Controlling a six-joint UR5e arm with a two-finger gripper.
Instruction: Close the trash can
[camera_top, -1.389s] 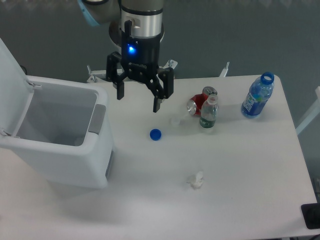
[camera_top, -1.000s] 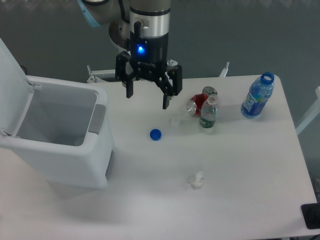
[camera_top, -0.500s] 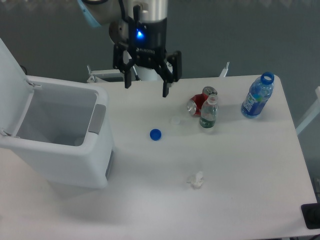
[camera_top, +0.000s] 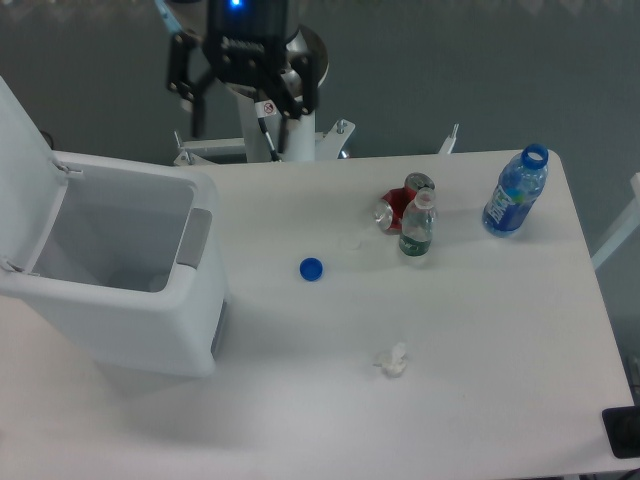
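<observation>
The trash can (camera_top: 150, 310) is a large white bin at the left of the table. Its lid (camera_top: 25, 180) stands open, tilted up and back at the far left, so the empty inside shows. A grey latch tab (camera_top: 194, 238) sits on its right rim. My gripper (camera_top: 243, 125) is high at the top, above the table's back edge, right of and behind the bin. Its fingers (camera_top: 192, 118) are spread open and hold nothing.
A blue bottle cap (camera_top: 311, 268) lies near the middle. A red can (camera_top: 398, 204) lies on its side and a small clear bottle (camera_top: 417, 226) stands to the right. A blue bottle (camera_top: 516, 191) stands far right. A crumpled white scrap (camera_top: 391, 360) lies near the front.
My gripper has risen and moved back and to the left, from over the table's middle to above the back edge. It stayed open. The bin and the other things have not moved.
</observation>
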